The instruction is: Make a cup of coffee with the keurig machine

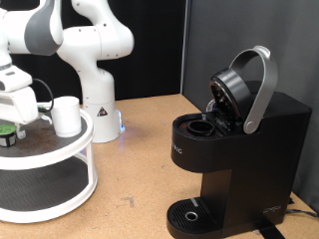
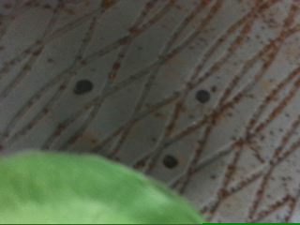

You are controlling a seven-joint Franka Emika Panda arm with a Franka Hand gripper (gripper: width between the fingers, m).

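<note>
1. We see the gripper [image 1: 12, 112] at the exterior view's far left, over the two-tier round stand [image 1: 60, 149], above a green-topped pod [image 1: 8, 130] (we cannot tell how its fingers stand).
2. The cup [image 1: 67, 116] stands at the gripper's 3 o'clock, on the top tier.
3. The keurig machine [image 1: 239, 149] sits further toward 3 o'clock, lid raised.
4. The wrist view shows blurred green [image 2: 84, 192] close up.

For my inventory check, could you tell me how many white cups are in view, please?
1. The cup stands on the top shelf of the round white stand, at the exterior view's left, beside the gripper. Others may be hidden.
</note>
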